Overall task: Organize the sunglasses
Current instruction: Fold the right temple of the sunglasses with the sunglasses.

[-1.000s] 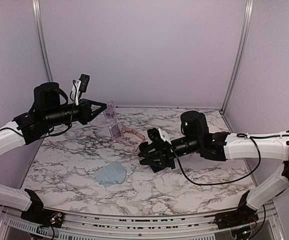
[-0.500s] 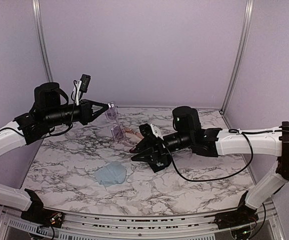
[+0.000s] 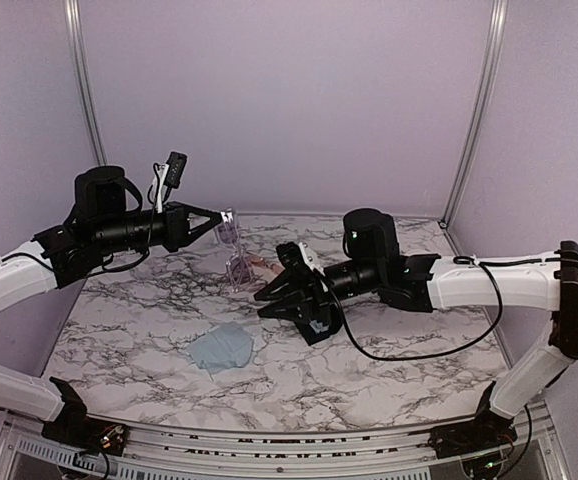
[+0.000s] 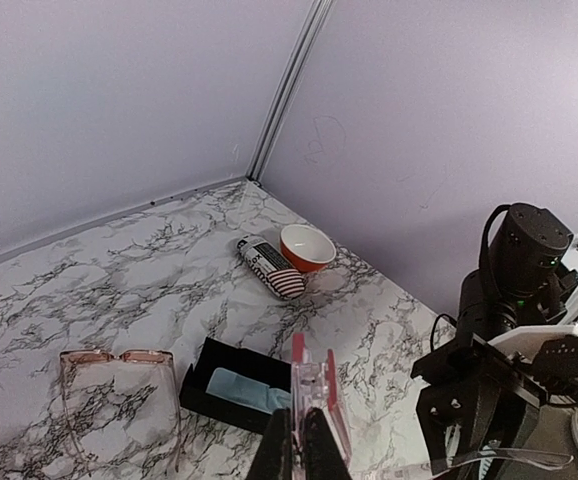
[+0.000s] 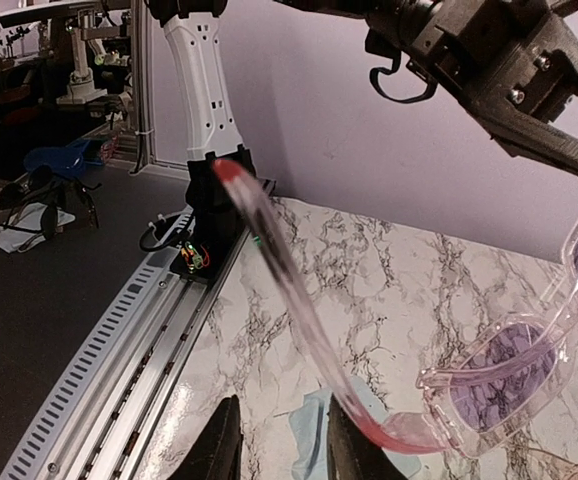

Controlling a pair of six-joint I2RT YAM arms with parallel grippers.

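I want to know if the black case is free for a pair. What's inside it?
A pale blue cloth lies in the open black case; its right end is hidden behind the held lilac sunglasses.

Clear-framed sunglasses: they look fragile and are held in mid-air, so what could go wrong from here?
1. The left gripper pinches the clear-framed sunglasses by a thin part of the frame only; a push from the right gripper might twist them loose.
2. The temple sits off-centre, near one finger of the open right gripper, so closing could bend it or miss.
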